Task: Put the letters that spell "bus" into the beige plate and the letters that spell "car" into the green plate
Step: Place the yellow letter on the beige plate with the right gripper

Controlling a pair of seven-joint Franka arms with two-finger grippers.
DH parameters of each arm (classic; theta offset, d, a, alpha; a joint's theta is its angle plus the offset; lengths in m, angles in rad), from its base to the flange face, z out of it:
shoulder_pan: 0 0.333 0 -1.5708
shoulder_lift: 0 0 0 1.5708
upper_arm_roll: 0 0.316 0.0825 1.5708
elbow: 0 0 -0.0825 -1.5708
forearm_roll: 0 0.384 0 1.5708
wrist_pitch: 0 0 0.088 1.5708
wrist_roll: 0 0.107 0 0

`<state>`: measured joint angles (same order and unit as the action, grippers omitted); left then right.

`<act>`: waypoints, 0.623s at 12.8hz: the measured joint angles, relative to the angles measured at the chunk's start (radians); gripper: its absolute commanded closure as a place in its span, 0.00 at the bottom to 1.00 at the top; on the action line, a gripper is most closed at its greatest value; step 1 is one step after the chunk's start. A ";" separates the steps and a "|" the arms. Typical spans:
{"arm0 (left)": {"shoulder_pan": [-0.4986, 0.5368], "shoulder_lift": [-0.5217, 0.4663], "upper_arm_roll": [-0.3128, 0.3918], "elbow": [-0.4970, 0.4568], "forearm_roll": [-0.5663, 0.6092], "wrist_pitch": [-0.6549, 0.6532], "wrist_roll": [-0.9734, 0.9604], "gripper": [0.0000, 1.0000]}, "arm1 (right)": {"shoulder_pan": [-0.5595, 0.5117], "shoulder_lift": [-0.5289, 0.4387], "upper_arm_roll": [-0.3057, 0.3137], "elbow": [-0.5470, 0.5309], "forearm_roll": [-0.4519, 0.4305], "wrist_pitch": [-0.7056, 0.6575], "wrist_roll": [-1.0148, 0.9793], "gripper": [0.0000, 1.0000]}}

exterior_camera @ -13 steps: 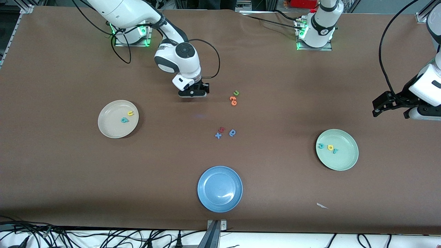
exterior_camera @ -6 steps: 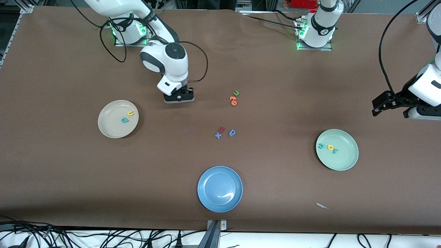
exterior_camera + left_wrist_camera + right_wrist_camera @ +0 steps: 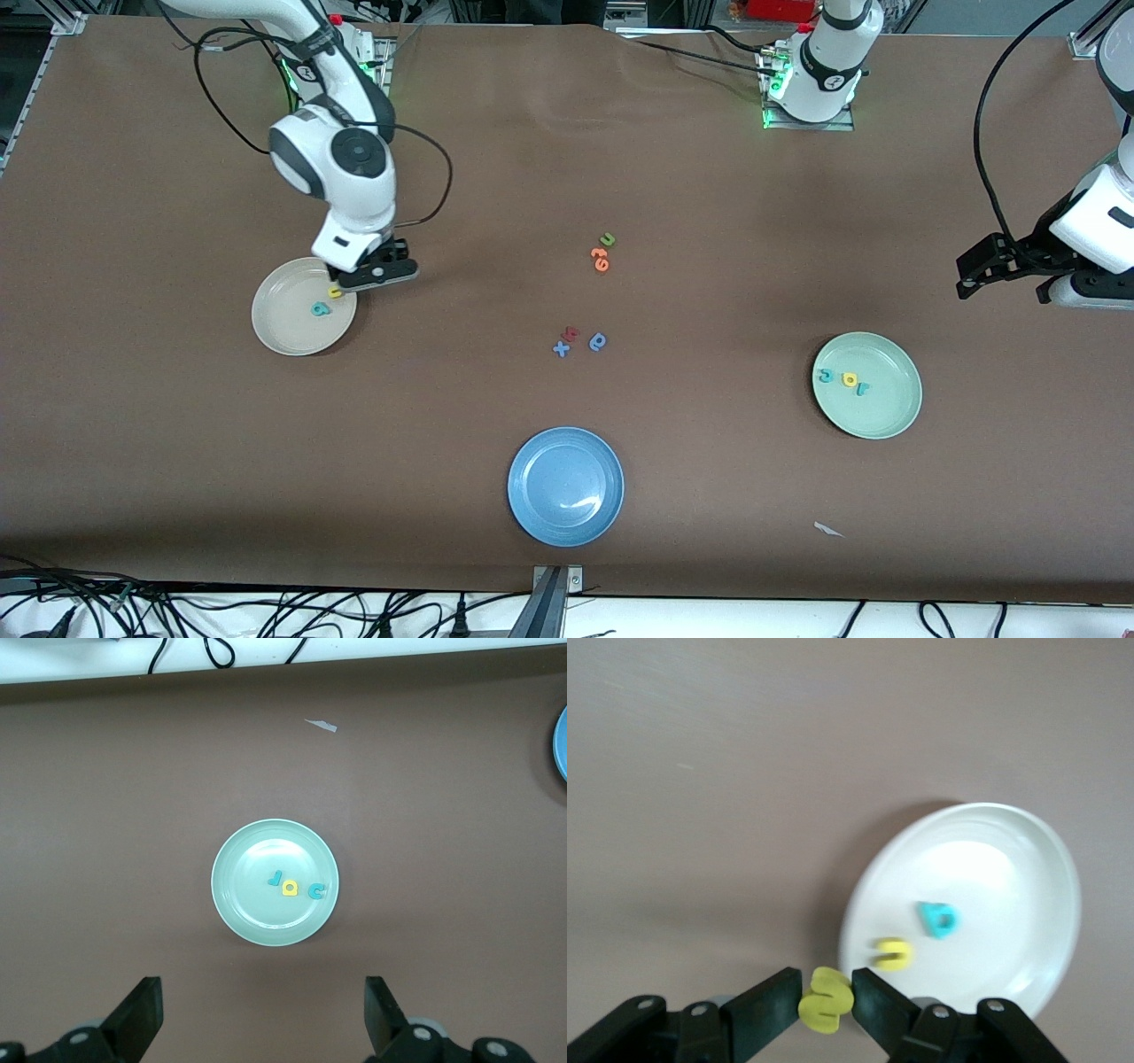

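The right gripper was pinched shut on the yellow "s" and hung over the rim of the beige plate at the right arm's end of the table, where the teal "b" and yellow "u" already lay. This looked like the last delivery, calling for a short carry inward over the plate's floor and then a release. The left gripper waited with jaws wide above the green plate, which held the teal "c", yellow "a" and teal "r".
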<state>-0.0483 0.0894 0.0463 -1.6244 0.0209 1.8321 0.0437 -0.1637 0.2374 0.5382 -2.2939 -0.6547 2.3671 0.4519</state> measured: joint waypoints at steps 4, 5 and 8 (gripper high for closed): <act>0.000 0.000 0.000 0.000 0.000 -0.001 0.000 0.00 | -0.163 0.005 -0.007 -0.008 0.000 -0.001 -0.212 0.84; 0.000 0.000 0.000 0.000 0.000 -0.001 0.000 0.00 | -0.187 0.005 -0.019 -0.009 0.000 -0.001 -0.260 0.74; 0.000 0.000 0.000 0.000 0.000 -0.002 0.000 0.00 | -0.208 0.005 -0.067 -0.009 0.001 0.003 -0.344 0.01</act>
<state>-0.0483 0.0893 0.0462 -1.6244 0.0209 1.8297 0.0437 -0.3714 0.2426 0.4715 -2.3030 -0.6539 2.3705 0.1083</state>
